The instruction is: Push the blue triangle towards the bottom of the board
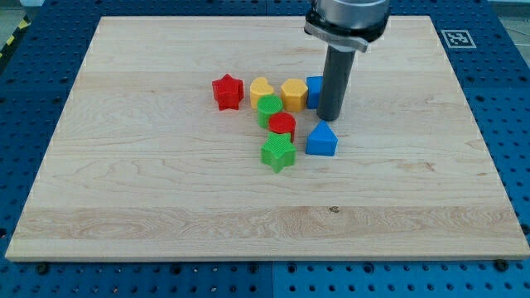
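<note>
Pale wood board (166,207) sits on a blue perforated bench (33,50), w/ a fiducial tag (458,38) at the board's top-right corner. We use the blue triangle (321,140) as landmark: it lies a bit right of board centre, upright, apex toward the view's top. Our rod (335,83) comes down from the view's top, and my tip (330,118) sits just above the triangle, i.e. on its top side, v. close to the apex; contact or a hair apart, can't tell. No jaws on this rig, so nothing opens or closes and nothing is held; the rod is bare.

A blue block (314,91) sits above the triangle, partly hidden behind the rod, shape unclear. Left of that: yellow hexagon-ish block (293,93), then a rounded yellow block (262,88), then a red star (227,91), furthest left of the triangle. Green round block (269,110) is up-left of the triangle; red block (282,126) just left of it, touching the green one. Green star (278,153) sits left and slightly below the triangle, apart from it.
</note>
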Robot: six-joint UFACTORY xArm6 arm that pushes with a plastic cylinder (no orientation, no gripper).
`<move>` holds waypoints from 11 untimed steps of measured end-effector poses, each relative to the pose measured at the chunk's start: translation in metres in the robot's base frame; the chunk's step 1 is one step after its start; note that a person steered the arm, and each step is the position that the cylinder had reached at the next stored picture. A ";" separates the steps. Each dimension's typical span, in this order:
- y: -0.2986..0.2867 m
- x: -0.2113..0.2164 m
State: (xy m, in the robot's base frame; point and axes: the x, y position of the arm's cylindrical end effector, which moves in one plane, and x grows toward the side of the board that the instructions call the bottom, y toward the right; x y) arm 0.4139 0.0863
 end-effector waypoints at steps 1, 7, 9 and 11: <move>-0.009 0.004; -0.015 0.048; -0.014 0.057; -0.014 0.072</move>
